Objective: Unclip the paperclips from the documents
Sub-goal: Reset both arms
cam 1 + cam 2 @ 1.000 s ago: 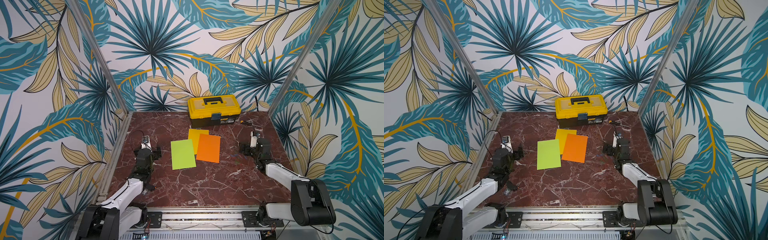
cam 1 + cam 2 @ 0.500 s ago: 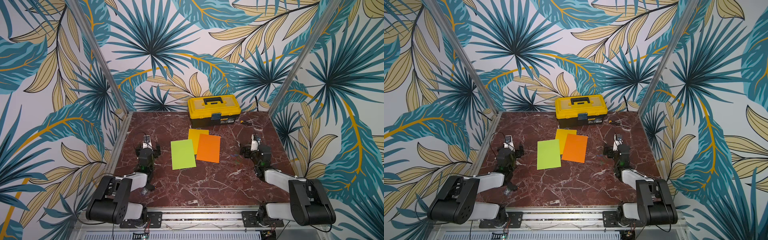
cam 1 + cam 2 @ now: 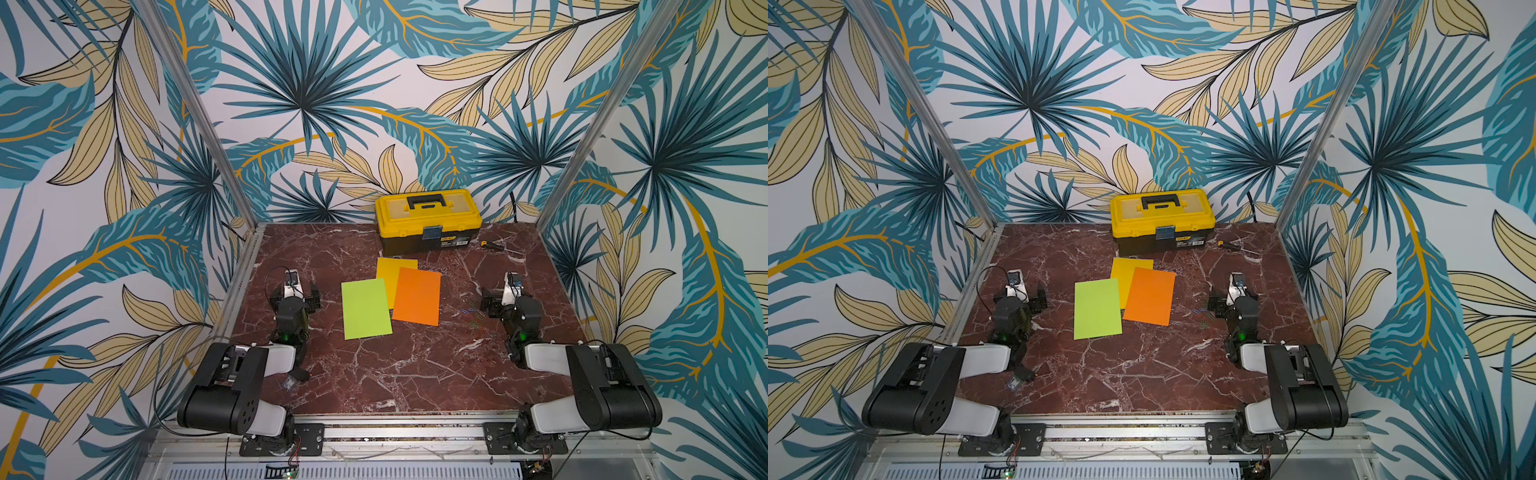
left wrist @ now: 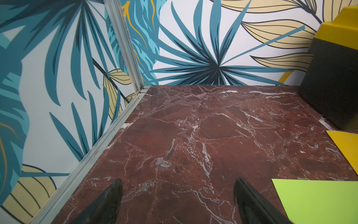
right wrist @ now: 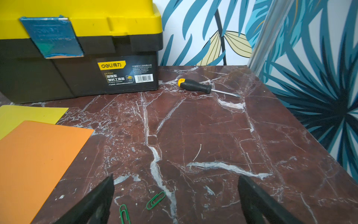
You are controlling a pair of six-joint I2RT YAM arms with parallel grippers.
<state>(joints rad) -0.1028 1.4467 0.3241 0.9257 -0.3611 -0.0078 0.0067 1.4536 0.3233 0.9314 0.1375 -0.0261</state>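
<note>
Three sheets lie mid-frame in a top view: green, orange, and yellow partly under both, with no clips visible on them. Loose clips lie right of centre, between orange and the right claw, which gapes wide and empty. One green clip slants across its gap. The left claw, likewise spread and empty, is well apart, so the right arm looks nearer.

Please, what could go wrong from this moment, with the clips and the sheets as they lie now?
1. Loose paperclips lie on the table just by the open right gripper; a low move might scatter them.
2. The orange sheet overlaps the yellow sheet; a clip hidden there could be missed.
</note>
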